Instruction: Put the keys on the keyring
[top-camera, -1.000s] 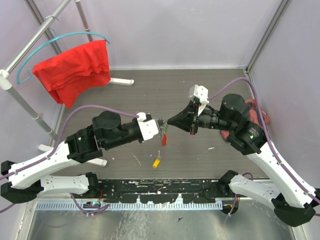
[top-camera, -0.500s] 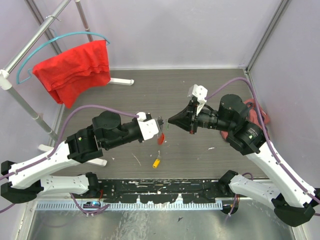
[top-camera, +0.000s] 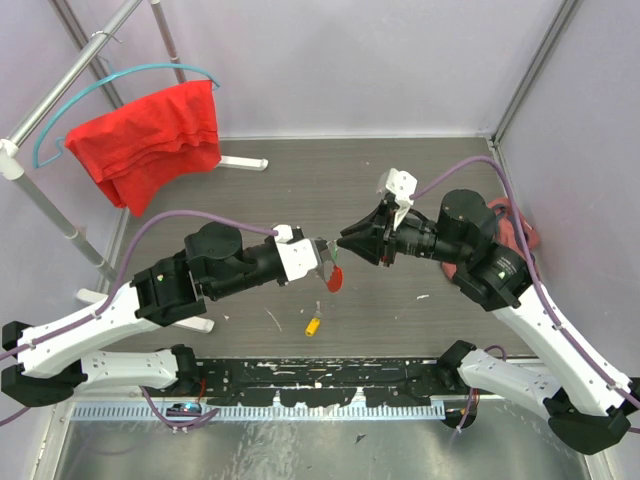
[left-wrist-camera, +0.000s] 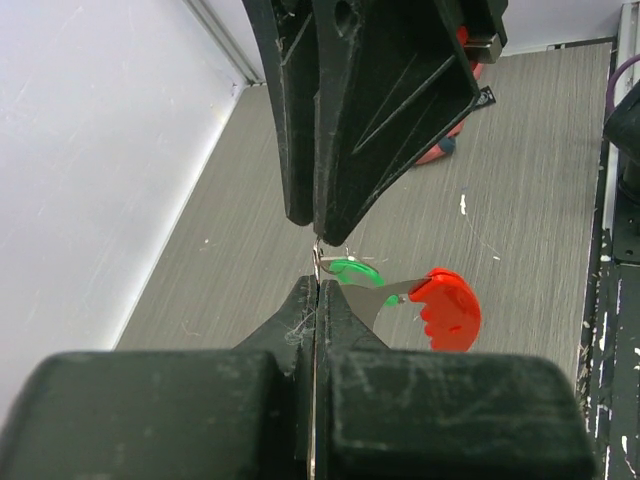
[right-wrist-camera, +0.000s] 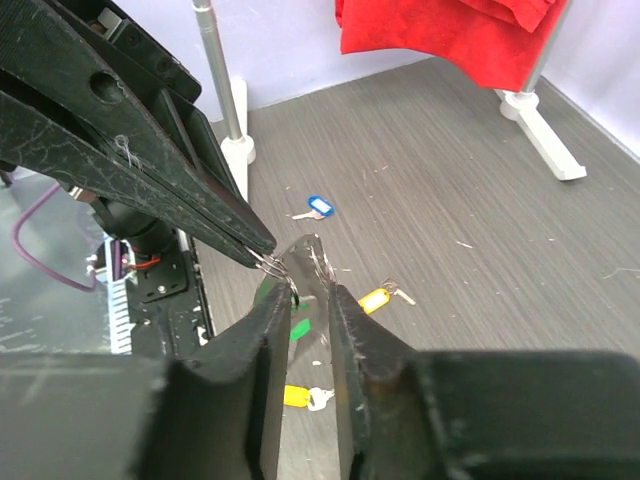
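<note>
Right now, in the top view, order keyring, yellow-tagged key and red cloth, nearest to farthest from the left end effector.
1. keyring, held in the left end effector.
2. yellow-tagged key, lying on the table.
3. red cloth, far left corner.

We take this for a robotics lab, a closed test cell and not a home or a shop. Plain pale walls (top-camera: 350, 60) box in the space, joined at the corners by bare metal posts (top-camera: 535, 70). The floor of the cell is a grey wood-grain tabletop (top-camera: 300, 190). Two robot arms, left (top-camera: 100, 320) and right (top-camera: 545, 335), are bolted at its near edge behind a scuffed black strip (top-camera: 330, 372). Purple cables (top-camera: 165, 218) run loose along both arms. What else we see looks like test props: a metal rack (top-camera: 45, 210) with a hanger (top-camera: 100, 85) and red cloth (top-camera: 150, 140), and a tagged key (top-camera: 313, 326) lying on the table.
</note>
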